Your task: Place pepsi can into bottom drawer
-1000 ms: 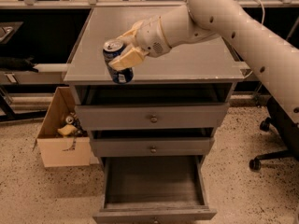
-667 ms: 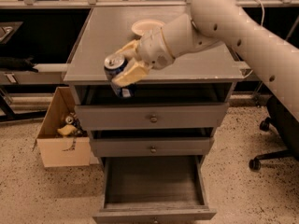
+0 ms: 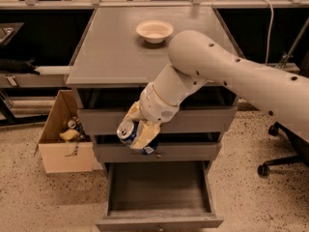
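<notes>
A grey cabinet [image 3: 227, 117] fills the middle of the scene, its flat surface [image 3: 111, 52] seen from above and its two upper drawers closed. The pale arm [image 3: 231, 76] reaches in from the right, across the near right corner of the surface and down over the cabinet front. The bottom drawer [image 3: 159, 190] is pulled out toward the near side, and its wood-grain floor is bare. An open box [image 3: 65, 156] of odds and ends sits on the floor to the left of the cabinet. A white bowl [image 3: 154, 31] rests at the far middle of the surface. The tool [image 3: 136, 129] is seen in front of the middle drawer, left of centre, with its fingers pinched on the can [image 3: 125, 128]. The can is tilted, its silver top turned near and left. A second ago the can was held over the near left edge of the surface; it has since been carried off the edge and lowered past the top drawer. It is therefore judged that transport is well along. The can is in the air above the far left part of the drawer opening, not yet inside, so further lowering and release are what remain.
</notes>
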Available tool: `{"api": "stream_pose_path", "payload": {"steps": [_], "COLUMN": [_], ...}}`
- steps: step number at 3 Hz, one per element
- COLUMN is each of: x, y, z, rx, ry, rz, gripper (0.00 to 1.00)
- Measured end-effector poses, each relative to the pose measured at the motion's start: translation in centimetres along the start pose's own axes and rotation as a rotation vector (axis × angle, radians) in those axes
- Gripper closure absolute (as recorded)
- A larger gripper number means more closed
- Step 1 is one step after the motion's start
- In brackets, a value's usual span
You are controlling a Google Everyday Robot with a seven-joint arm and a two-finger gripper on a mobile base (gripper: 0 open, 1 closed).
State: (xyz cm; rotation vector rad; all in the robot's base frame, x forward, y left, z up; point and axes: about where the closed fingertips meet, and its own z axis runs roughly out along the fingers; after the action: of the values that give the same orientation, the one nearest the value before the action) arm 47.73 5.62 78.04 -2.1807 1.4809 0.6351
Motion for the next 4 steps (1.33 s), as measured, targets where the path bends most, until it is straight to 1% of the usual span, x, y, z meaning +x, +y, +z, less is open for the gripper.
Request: {"api": "stream_pose_path", "payload": {"steps": [1, 2, 3, 4], "x": [0.0, 2.3, 10.4, 14.8], "y": [0.0, 0.0, 2.0, 2.5], "z": [0.0, 1.7, 6.0, 8.5], "rx": [0.000, 0.041, 0.118, 0.199], "ry": [0.000, 0.070, 0.224, 0.288], "rz": [0.000, -0.011, 0.005, 0.024], "gripper": [1.00, 1.00, 1.00, 1.00]}}
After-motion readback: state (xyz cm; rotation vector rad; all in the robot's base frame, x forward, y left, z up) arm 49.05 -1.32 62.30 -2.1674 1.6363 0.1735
